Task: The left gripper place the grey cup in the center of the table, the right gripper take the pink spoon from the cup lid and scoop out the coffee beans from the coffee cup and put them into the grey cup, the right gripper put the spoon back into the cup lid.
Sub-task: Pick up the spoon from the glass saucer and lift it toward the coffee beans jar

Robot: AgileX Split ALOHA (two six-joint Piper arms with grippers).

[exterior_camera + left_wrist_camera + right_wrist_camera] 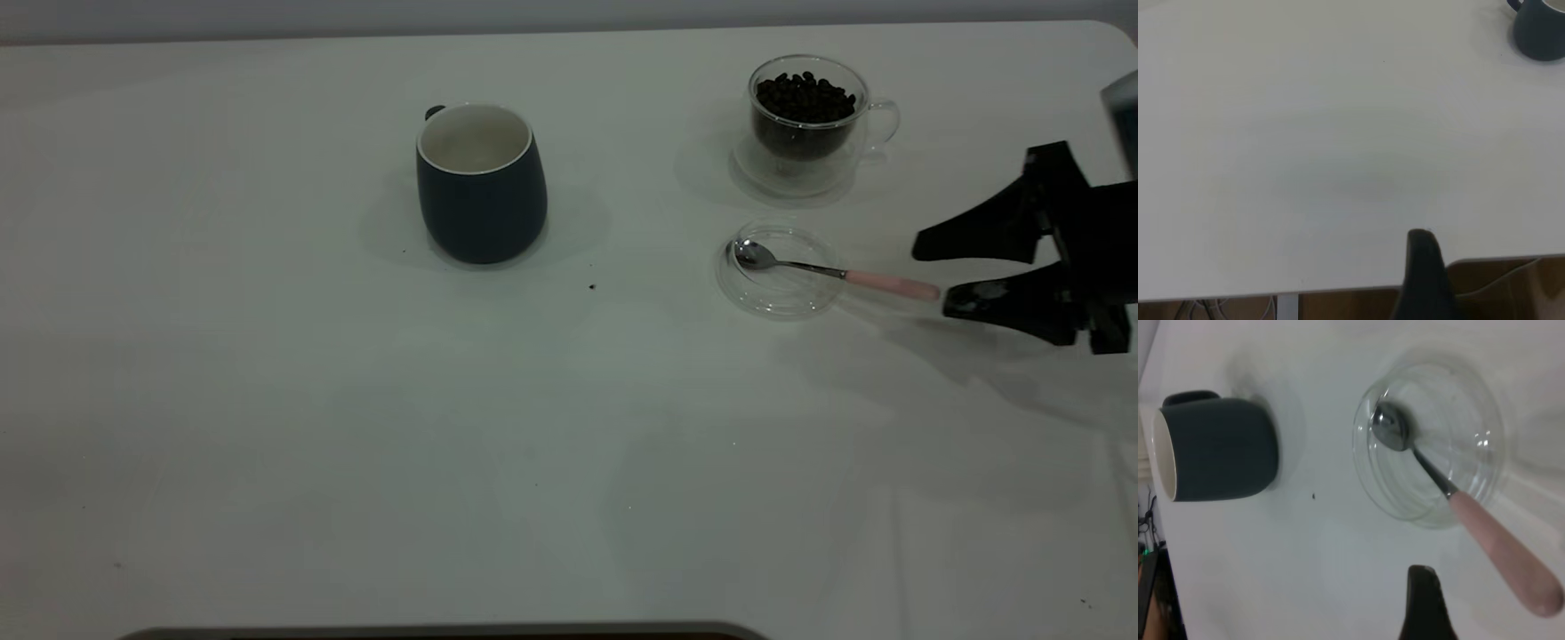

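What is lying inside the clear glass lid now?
The spoon lies with its metal bowl inside the lid; its pink handle sticks out over the rim. Nothing else is visible there.

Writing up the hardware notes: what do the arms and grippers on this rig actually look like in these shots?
Only the right gripper shows in the exterior view: matte black, two tapered wedge-shaped fingers on a blocky black mount, a pale scuff on the lower one. No cables or markings visible. Of the left gripper only one rounded black fingertip shows, in its own wrist view.
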